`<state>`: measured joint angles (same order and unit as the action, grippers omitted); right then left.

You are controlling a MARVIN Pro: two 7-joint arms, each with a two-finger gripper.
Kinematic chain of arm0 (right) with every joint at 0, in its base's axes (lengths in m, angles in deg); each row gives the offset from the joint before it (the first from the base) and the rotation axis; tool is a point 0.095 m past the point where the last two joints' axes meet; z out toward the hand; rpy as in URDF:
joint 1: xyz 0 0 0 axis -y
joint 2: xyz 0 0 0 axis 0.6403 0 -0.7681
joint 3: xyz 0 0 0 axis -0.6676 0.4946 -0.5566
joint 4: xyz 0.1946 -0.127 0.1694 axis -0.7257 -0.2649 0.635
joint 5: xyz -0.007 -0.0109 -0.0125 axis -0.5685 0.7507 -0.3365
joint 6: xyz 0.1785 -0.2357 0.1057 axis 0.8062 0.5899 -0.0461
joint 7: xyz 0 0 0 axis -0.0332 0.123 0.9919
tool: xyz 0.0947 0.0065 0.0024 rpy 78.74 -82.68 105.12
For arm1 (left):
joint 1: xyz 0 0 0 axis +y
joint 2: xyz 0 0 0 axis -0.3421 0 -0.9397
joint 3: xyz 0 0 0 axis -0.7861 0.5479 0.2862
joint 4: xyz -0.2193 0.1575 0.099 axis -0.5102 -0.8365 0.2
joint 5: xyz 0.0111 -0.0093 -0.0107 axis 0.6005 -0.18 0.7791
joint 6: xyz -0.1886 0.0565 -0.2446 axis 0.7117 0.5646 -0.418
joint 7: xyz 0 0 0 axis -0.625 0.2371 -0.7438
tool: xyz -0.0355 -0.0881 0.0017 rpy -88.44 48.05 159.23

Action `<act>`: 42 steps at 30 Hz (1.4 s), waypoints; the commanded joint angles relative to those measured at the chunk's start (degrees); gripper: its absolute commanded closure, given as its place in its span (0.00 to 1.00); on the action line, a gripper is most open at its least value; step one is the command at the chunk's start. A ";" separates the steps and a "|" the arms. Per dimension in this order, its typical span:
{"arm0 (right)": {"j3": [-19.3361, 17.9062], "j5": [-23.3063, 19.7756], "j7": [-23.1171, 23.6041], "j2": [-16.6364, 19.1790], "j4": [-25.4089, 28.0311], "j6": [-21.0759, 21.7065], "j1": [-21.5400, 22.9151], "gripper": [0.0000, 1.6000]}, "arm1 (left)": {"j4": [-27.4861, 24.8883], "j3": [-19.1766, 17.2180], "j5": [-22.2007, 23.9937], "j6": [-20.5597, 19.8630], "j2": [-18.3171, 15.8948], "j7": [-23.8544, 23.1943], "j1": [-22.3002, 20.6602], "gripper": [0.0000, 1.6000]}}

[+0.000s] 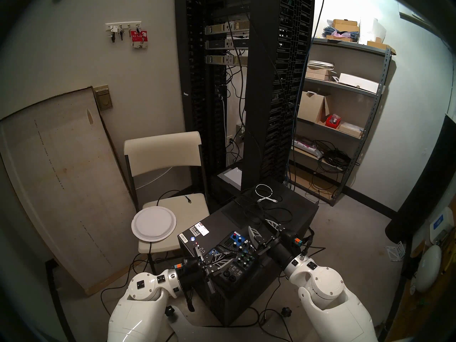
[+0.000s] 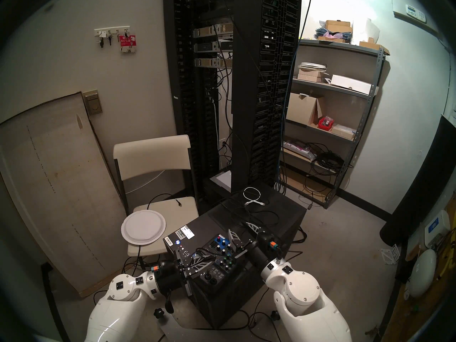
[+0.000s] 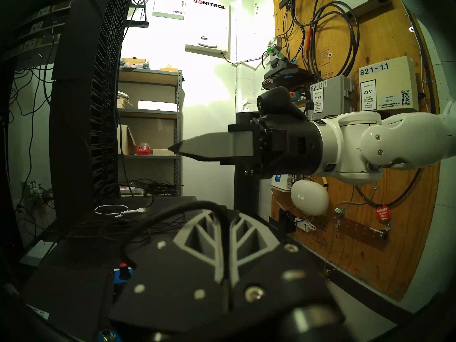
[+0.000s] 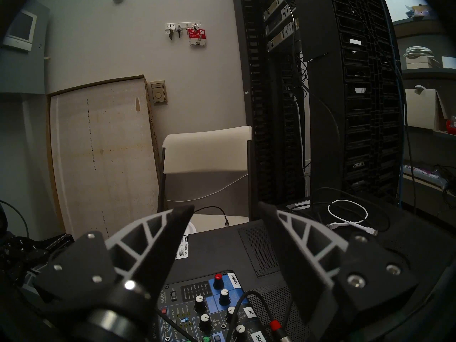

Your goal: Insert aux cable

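The aux cable's black cord (image 3: 187, 205) arcs up over the black case and runs down between the fingers of my left gripper (image 3: 223, 213), which is shut on it. Its silver plug is hidden. My left gripper (image 1: 232, 252) hovers low over the near left part of a small blue-and-black audio mixer (image 1: 238, 254) that lies on the case. My right gripper (image 1: 262, 226) hangs open and holds nothing just beyond the mixer's far right corner. In the right wrist view the right gripper (image 4: 224, 210) has its fingers wide apart above the mixer (image 4: 209, 309).
A black computer case (image 1: 283, 210) carries the mixer, loose black cords and a white coiled cable (image 1: 265, 192). Another black lead with a red-ringed plug (image 4: 274, 324) sits at the mixer. A chair with a paper plate (image 1: 154, 224) stands left, a server rack (image 1: 259, 112) behind, shelves (image 1: 345, 87) right.
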<state>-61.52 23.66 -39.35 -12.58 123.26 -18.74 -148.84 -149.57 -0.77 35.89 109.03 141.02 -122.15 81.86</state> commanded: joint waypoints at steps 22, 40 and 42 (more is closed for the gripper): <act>-0.16 0.02 0.29 -0.49 1.55 -0.86 0.35 0.20 | 2.24 0.77 -3.88 8.57 -2.27 -1.42 0.42 1.00; -0.42 -0.10 0.41 -0.94 1.32 -1.47 0.34 0.18 | 2.13 1.61 -6.86 6.64 -3.39 0.43 0.65 1.00; -0.43 -0.10 0.44 -0.95 1.29 -1.49 0.34 0.19 | 2.07 1.66 -7.05 6.66 -3.41 0.66 0.68 1.00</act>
<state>-61.93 23.68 -38.94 -13.21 123.39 -19.41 -148.84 -148.36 0.46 31.00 117.11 139.03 -121.14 81.15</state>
